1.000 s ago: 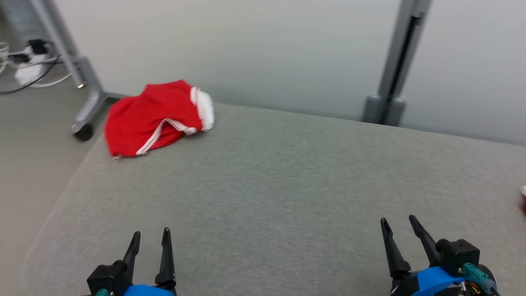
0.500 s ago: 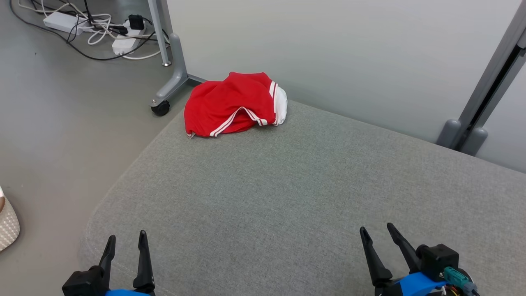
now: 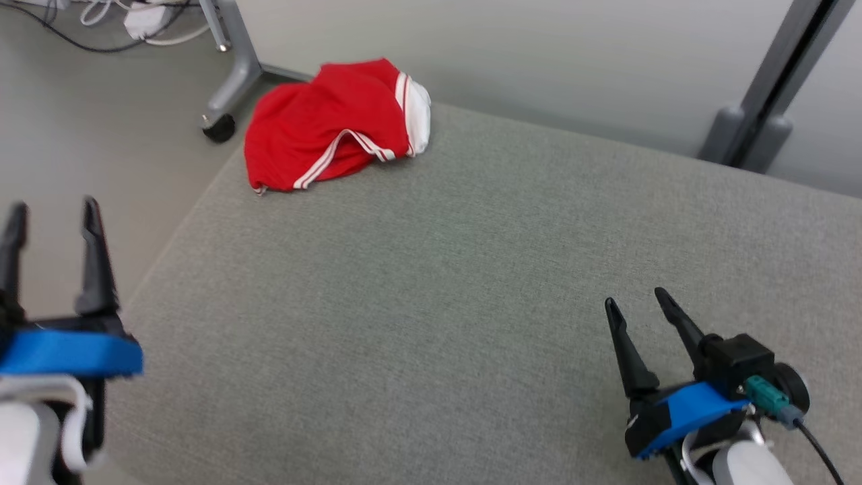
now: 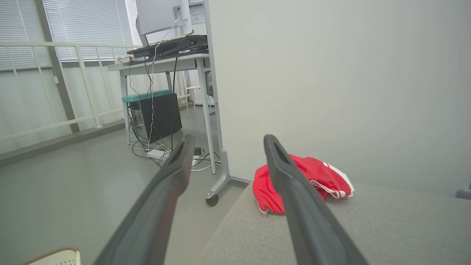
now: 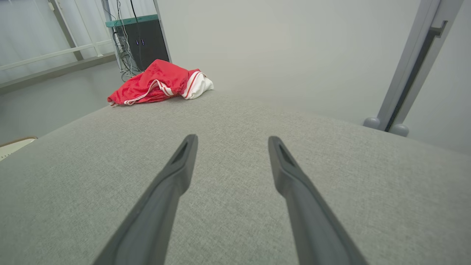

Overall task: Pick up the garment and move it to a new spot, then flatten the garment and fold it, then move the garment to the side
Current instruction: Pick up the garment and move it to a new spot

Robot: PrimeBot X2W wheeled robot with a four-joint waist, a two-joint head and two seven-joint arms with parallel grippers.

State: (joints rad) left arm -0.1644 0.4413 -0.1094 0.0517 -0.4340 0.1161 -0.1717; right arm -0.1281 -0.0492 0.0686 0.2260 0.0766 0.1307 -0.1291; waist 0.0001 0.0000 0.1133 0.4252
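The garment (image 3: 330,124) is red with white stripes and a white band, crumpled in a heap at the far left corner of the grey padded surface (image 3: 471,269). It also appears as the garment (image 4: 312,178) in the left wrist view and the garment (image 5: 158,82) in the right wrist view. My left gripper (image 3: 52,209) is raised at the left edge, over the floor beside the surface, open and empty. My right gripper (image 3: 636,300) hovers low at the near right, open and empty, far from the garment.
A grey partition wall (image 3: 539,54) runs behind the surface. A metal leg with a caster (image 3: 219,126) stands on the floor beside the garment, with cables and a power strip (image 3: 145,13) beyond. A grey post (image 3: 768,87) rises at the back right.
The head camera has swung, shifting the whole scene. My left gripper has risen higher in the head view at the left edge. The garment lies unmoved.
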